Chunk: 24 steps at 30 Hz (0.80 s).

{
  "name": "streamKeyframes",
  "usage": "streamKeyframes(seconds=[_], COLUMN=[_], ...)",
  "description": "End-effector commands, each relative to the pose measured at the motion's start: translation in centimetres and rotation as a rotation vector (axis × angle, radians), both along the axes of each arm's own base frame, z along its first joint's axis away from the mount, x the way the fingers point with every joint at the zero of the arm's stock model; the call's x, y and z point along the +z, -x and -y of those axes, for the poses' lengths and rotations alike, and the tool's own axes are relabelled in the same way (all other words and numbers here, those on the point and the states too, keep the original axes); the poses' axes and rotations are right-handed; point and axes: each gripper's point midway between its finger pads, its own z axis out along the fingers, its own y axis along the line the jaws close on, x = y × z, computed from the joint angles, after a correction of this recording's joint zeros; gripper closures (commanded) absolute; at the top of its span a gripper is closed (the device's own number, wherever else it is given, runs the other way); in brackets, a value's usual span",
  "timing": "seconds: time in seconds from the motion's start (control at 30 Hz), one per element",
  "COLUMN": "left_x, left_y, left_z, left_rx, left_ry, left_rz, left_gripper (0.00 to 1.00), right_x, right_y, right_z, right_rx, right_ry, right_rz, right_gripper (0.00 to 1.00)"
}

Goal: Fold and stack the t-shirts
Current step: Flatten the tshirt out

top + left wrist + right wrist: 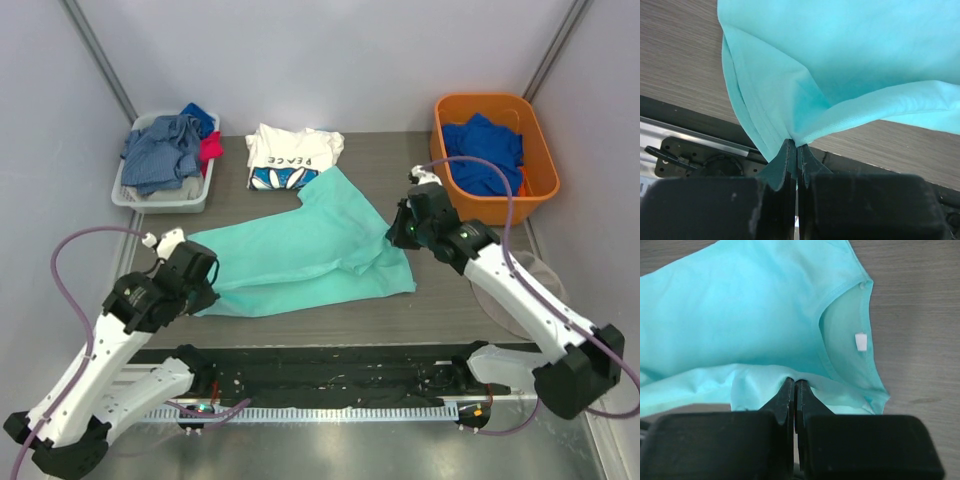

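The mint-teal t-shirt (pixel 300 250) lies spread across the middle of the table, partly lifted at both ends. My left gripper (pixel 200 285) is shut on its lower left edge; the left wrist view shows the fabric (pixel 840 65) pinched at the fingertips (pixel 796 145). My right gripper (pixel 400 232) is shut on the shirt's right side near the collar; the right wrist view shows the fabric (pixel 740 315) pinched at the tips (pixel 794 381), with the neck label (pixel 861 341) just beyond. The white "PEACE" t-shirt (pixel 290 155) lies folded at the back centre, touching the teal sleeve.
A grey basket (pixel 160 195) with grey-blue denim-like clothes and a blue and a pink item stands at the back left. An orange tub (pixel 540 150) holding a royal blue garment (pixel 485 155) stands at the back right. A black rail (pixel 320 385) runs along the near table edge.
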Motion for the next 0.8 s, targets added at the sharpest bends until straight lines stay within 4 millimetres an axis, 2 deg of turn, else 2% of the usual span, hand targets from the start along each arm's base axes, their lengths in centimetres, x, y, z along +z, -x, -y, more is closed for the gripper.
streamKeyframes(seconds=[0.0, 0.2, 0.4, 0.6, 0.77], left_x=[-0.7, -1.4, -2.0, -2.3, -2.6], left_y=[5.3, 6.1, 6.1, 5.4, 4.6], left_z=[-2.8, -2.4, -1.8, -1.2, -0.6], left_rx=[-0.035, -0.06, -0.087, -0.116, -0.144], left_ry=[-0.071, -0.05, -0.039, -0.054, -0.068], left_rz=[-0.158, -0.202, -0.218, -0.238, -0.255], left_gripper=[1.0, 1.0, 1.0, 1.0, 1.0], right_x=[-0.4, -1.7, -3.3, -4.4, -4.1], right_y=[4.3, 8.3, 10.1, 12.2, 14.0], right_z=[0.7, 1.2, 1.2, 0.4, 0.6], right_rx=[0.037, 0.077, 0.107, 0.179, 0.195], right_ry=[-0.047, -0.085, -0.086, -0.108, -0.138], right_rz=[-0.079, -0.165, -0.238, -0.323, -0.349], right_gripper=[0.99, 0.99, 0.99, 0.99, 0.99])
